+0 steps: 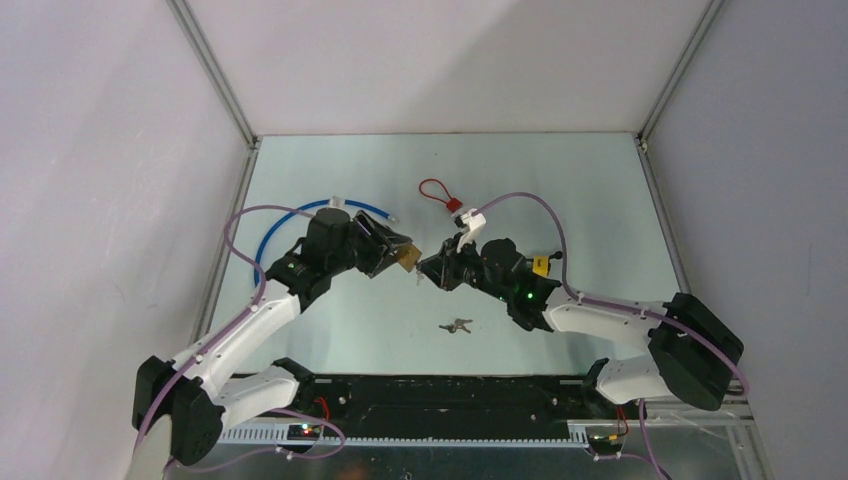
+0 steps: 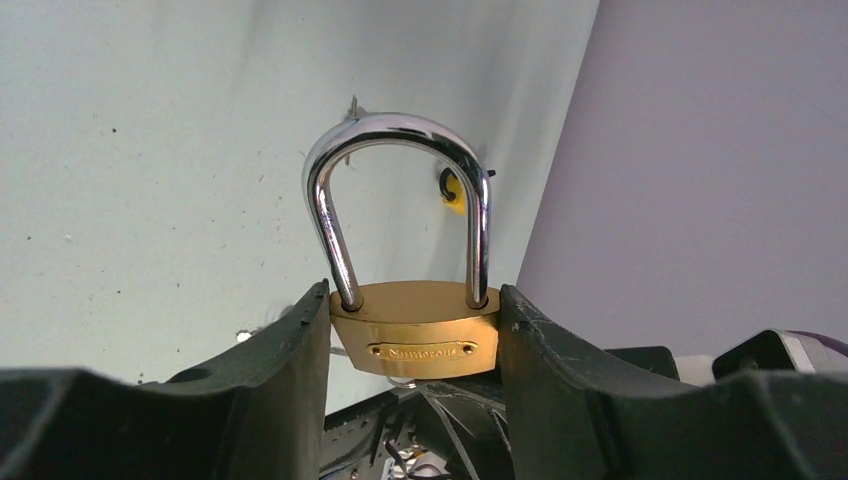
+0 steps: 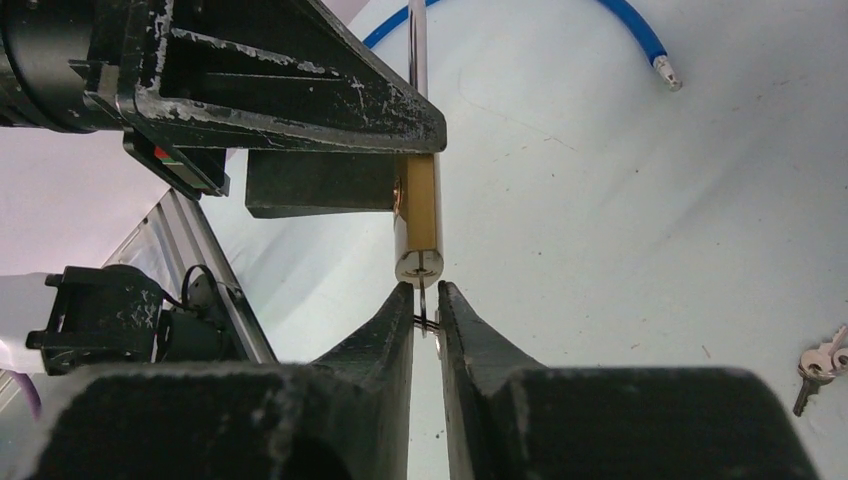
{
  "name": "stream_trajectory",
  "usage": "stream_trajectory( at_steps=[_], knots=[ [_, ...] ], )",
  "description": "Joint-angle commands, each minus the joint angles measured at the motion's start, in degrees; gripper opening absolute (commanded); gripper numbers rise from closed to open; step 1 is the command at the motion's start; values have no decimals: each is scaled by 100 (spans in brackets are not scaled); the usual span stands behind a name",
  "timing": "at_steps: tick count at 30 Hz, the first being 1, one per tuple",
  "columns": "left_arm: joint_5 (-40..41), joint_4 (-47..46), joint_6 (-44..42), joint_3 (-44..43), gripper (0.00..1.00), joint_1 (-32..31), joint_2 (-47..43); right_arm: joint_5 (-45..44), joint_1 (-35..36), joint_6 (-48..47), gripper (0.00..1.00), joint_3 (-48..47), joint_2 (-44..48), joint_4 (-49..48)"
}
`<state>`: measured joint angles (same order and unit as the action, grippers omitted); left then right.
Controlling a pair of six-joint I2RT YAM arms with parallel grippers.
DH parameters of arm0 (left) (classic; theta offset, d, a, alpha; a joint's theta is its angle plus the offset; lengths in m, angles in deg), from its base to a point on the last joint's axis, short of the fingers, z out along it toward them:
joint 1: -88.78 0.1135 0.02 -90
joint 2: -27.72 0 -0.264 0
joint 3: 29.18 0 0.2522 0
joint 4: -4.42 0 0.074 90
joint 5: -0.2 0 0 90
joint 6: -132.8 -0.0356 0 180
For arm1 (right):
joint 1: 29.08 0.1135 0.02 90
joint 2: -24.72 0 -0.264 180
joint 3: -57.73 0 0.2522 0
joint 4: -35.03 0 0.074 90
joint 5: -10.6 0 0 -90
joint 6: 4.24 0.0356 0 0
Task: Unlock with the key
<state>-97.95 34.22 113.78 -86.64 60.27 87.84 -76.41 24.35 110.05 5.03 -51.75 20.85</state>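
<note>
**Key at the keyway, padlock not yet open**

Nearest to us, on the near side of the brass padlock, a bunch of spare keys lies on the worktop, well apart from both arms and playing no part in the job.

Next comes the work itself. The padlock is held off the worktop by the left pincer, which is pressed onto its two narrow sides. Its shackle points away from the wrist, and both legs are seated in the body. Just below the padlock's bottom face, the right pincer is pinching the key. The blade rises from between the fingers to the keyway. We cannot tell how far in it sits.

We judge the padlock to be solid, stiff and heavy for its bulk, with smooth brass sides that may slip when twisted. The hold on the narrow sides suits it, because it leaves the keyway and shackle free. The key looks thin, light and rigid. It should be gripped flat on its head, as a hold on the blade would let it pivot when turned.

Beyond the padlock, a blue cable curves behind the left arm. Farthest out lies a red cable loop.
</note>
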Motion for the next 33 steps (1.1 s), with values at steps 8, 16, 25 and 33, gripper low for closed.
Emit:
stream_trajectory(
  at_steps=[8, 16, 25, 33],
  knots=[
    [-117, -419, 327, -248, 0, -63, -305, -208, 102, -87, 0, -399, -225, -151],
    [-117, -463, 364, -232, 0, -168, -559, 564, -246, 958, 0, -456, -243, -441],
    [-258, -1356, 646, 70, 0, -381, -1152, 1718, -611, 3638, 0, -442, -779, -1120],
    [-219, -1967, 719, 263, 0, -609, -1600, 1975, -657, 5417, 0, -288, -1355, -2053]
  ],
)
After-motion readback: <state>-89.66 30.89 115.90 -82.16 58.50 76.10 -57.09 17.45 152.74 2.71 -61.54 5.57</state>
